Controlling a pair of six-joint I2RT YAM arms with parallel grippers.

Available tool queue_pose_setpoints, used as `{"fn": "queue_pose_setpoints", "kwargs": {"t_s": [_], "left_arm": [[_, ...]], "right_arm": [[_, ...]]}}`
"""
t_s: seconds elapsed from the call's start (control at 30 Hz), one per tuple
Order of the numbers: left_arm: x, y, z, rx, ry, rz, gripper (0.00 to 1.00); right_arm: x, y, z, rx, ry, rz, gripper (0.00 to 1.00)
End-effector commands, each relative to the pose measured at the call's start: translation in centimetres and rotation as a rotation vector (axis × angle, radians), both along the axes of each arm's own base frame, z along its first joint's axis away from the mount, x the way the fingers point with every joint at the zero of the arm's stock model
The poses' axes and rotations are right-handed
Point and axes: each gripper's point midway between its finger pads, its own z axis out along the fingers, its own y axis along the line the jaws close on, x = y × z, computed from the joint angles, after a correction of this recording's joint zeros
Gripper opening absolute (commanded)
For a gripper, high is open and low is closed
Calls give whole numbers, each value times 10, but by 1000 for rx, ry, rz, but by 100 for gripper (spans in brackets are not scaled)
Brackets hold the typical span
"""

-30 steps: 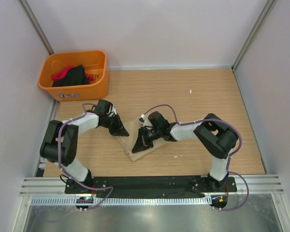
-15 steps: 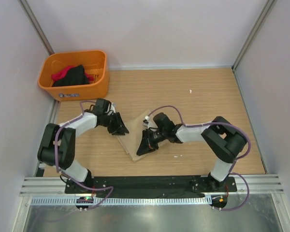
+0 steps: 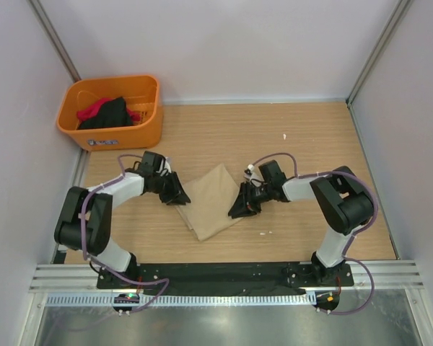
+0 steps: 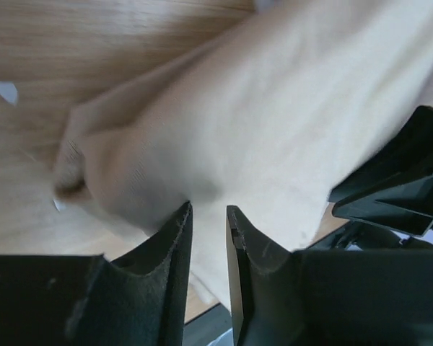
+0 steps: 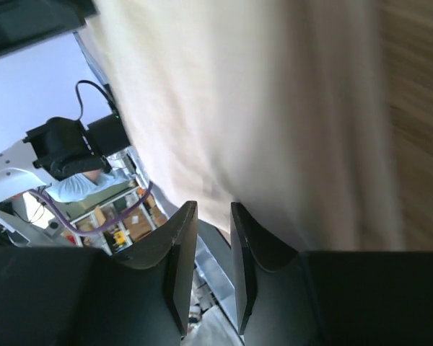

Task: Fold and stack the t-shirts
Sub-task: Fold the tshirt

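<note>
Tan shirt: lies folded flat near the middle of the table, a rectangle turned at a slant, one corner pointing far and one near.
Shirt edges: the long sides look straight from above. The left wrist view shows a layered fold with a rumpled corner at its left end.
Left gripper: low over the shirt's left edge. Its fingers stand a narrow slit apart with no cloth pinched between them; the fabric lies just past the tips.
Right gripper: at the shirt's right edge, facing the left one across the cloth. Its fingers are also slightly parted and hold nothing.
Basket: orange, in the far left corner, well apart from the tan shirt.
Other shirts: a black shirt and a red shirt are bunched inside the basket.
Open room: bare wood spreads far and right of the tan shirt, with a narrower strip near it.
Limits: walls on the left, far and right sides, and a metal rail along the near edge.
Scraps: small white bits on the wood to the far right.
</note>
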Motion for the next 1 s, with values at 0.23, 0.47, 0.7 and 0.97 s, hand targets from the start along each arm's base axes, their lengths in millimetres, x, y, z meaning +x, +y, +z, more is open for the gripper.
{"fn": "queue_pose_setpoints", "kwargs": {"t_s": [0.23,0.47,0.7,0.97], "left_arm": [[26,3,16,42,-90,-20,29],[16,5,75,2,-174,16,38],[44,-14,78,-145,-239,69,22],[70,-1,28,-87,-175,132,12]], "right_arm": [[-17,-26,4,21,-17,9,32],[43,-16,55,-24,-197,-23,52],[134,30,69,119,-247,-133,24],[183,46,36,224,-151,-229,10]]}}
